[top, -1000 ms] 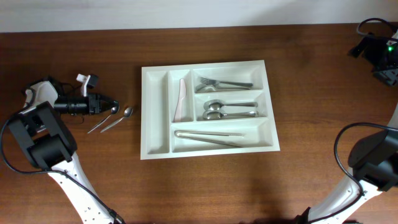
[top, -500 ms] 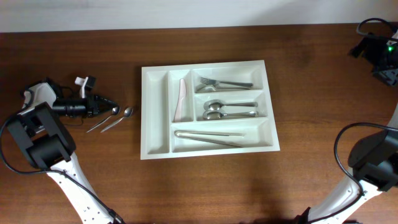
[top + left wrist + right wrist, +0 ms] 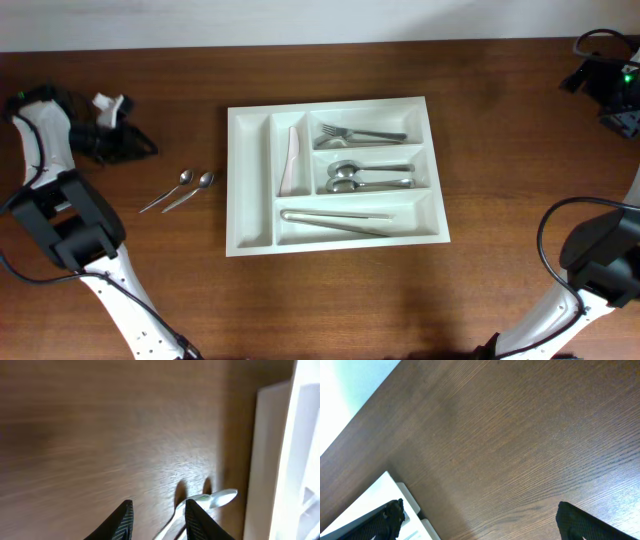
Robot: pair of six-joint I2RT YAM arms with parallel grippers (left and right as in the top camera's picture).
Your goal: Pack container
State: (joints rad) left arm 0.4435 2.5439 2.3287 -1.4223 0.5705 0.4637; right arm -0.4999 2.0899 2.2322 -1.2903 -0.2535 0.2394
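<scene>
The container [image 3: 232,180], a large white cutlery tray, lies in the middle of the table. Its compartments hold a fork [image 3: 360,133], spoons [image 3: 360,177], long utensils [image 3: 335,218] and a pale knife [image 3: 291,160]; the far left narrow compartment is bare. Two small spoons [image 3: 205,181] [image 3: 183,177] lie on the table left of the tray. My left gripper [image 3: 138,143] is open and empty, up and left of them. In the left wrist view the gripper [image 3: 159,520] looks at a spoon [image 3: 220,497] and the tray edge [image 3: 270,460]. My right gripper [image 3: 480,520] is wide open and empty, at the far right back [image 3: 585,78].
The dark wood table runs to a white wall at the back. The tray's corner shows in the right wrist view [image 3: 380,495]. Cables and the right arm's forearm and gripper sit at the right edge [image 3: 600,250].
My left gripper has pulled back from the two spoons, moving left and toward the back of the table. The spoons and the tray have not moved. The right arm is still.
</scene>
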